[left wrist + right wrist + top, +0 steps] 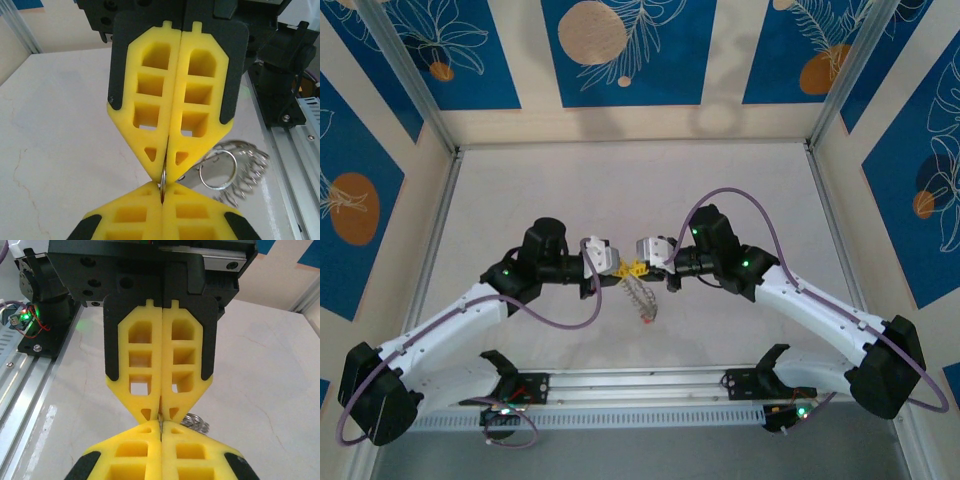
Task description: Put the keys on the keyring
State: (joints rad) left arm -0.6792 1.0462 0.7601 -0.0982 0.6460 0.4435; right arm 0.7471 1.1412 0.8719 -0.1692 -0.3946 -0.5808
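Left gripper [619, 267], right gripper [642, 268] tip-to-tip, jaws clenched on keyring [163, 177] edge; key [648, 320] at 6 o'clock. Step seemed ring-grasp; next needed coil parted.

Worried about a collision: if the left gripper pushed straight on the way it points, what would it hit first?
The right gripper, almost at once: the left gripper meets it tip to tip, both apparently shut on a thin metal ring between them.
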